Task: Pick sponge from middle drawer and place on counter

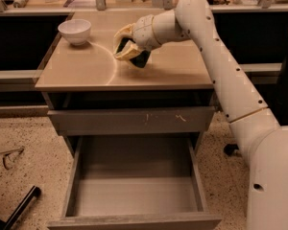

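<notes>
My gripper (pixel 126 44) is over the middle of the beige counter (pixel 86 71), reaching in from the right. It is opening around the sponge (pixel 141 60), whose dark green face shows between and below the fingers, low over or touching the counter top. The middle drawer (pixel 134 193) stands pulled open at the bottom of the view, and its grey floor is bare.
A white bowl (pixel 75 30) sits on the counter's back left corner. A shut drawer front with pale scratch marks (pixel 134 121) is above the open drawer. A shelf with small items runs behind the counter. A dark bar (pixel 19 209) lies on the speckled floor at the left.
</notes>
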`<state>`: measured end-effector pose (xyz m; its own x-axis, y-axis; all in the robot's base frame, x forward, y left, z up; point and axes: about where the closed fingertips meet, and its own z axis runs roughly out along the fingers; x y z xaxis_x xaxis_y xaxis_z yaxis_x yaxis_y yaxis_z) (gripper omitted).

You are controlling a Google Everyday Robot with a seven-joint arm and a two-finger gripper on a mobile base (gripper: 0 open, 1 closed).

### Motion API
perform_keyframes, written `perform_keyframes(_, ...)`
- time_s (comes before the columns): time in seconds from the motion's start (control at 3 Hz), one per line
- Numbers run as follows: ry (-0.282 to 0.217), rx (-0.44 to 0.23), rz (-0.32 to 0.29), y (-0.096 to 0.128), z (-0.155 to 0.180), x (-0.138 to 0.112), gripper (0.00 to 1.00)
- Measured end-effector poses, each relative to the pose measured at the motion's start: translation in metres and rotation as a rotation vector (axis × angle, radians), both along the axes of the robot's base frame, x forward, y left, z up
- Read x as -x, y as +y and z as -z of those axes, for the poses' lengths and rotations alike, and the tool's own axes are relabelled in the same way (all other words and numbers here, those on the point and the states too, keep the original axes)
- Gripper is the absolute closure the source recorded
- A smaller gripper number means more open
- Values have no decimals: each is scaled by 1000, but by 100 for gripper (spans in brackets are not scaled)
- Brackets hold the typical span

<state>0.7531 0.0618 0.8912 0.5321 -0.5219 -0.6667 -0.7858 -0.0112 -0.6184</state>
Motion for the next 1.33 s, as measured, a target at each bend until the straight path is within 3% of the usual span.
perform_keyframes(1.0, 0, 0, 0, 0, 0, 0, 0)
perform_keyframes(1.33, 0, 0, 0, 0, 0, 0, 0)
